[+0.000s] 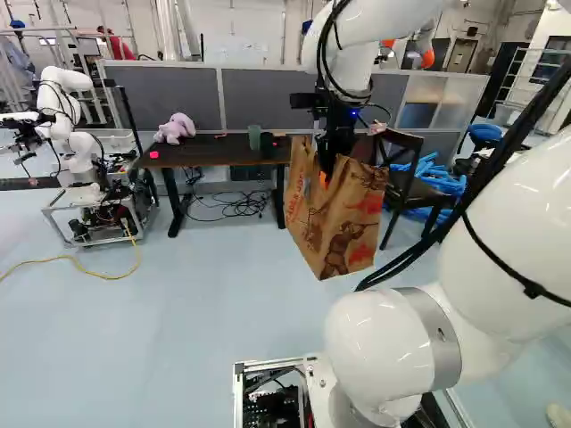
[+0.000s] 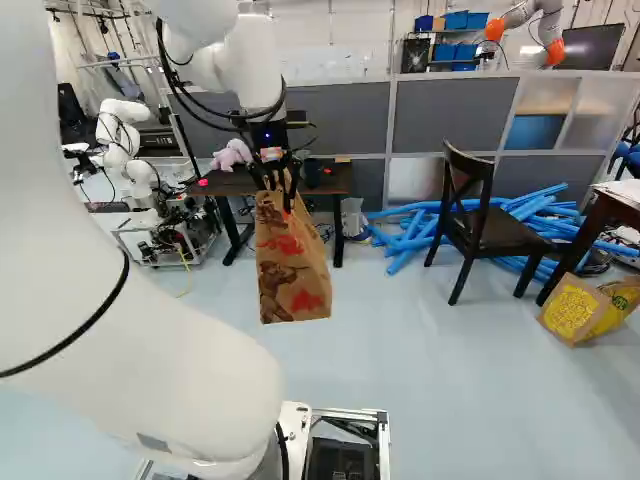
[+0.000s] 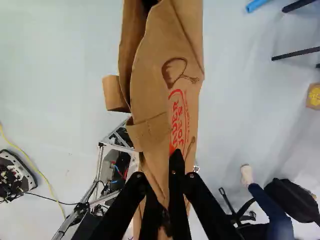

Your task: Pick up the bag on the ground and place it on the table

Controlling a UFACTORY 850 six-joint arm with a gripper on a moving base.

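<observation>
The gripper (image 1: 328, 165) is shut on the brown paper bag (image 1: 335, 223), gripping its top, with the bag hanging tilted below it off the floor. In the right base view the bag (image 2: 290, 270) hangs narrow side on, in front of the dark table (image 2: 235, 184). That table (image 1: 214, 150) stands behind and beyond the bag in the left base view. From the wrist view, the gripper (image 3: 171, 156) pinches the paper of the bag (image 3: 172, 100), whose crumpled body hangs below the fingers.
A purple plush toy (image 1: 176, 128) and a green cup (image 1: 255, 137) are on the table. Right of it stand a dark chair (image 2: 480, 220) and blue tubes (image 2: 410, 235). Another robot (image 1: 76, 134) is at the left; a second paper bag (image 2: 590, 308) sits far right.
</observation>
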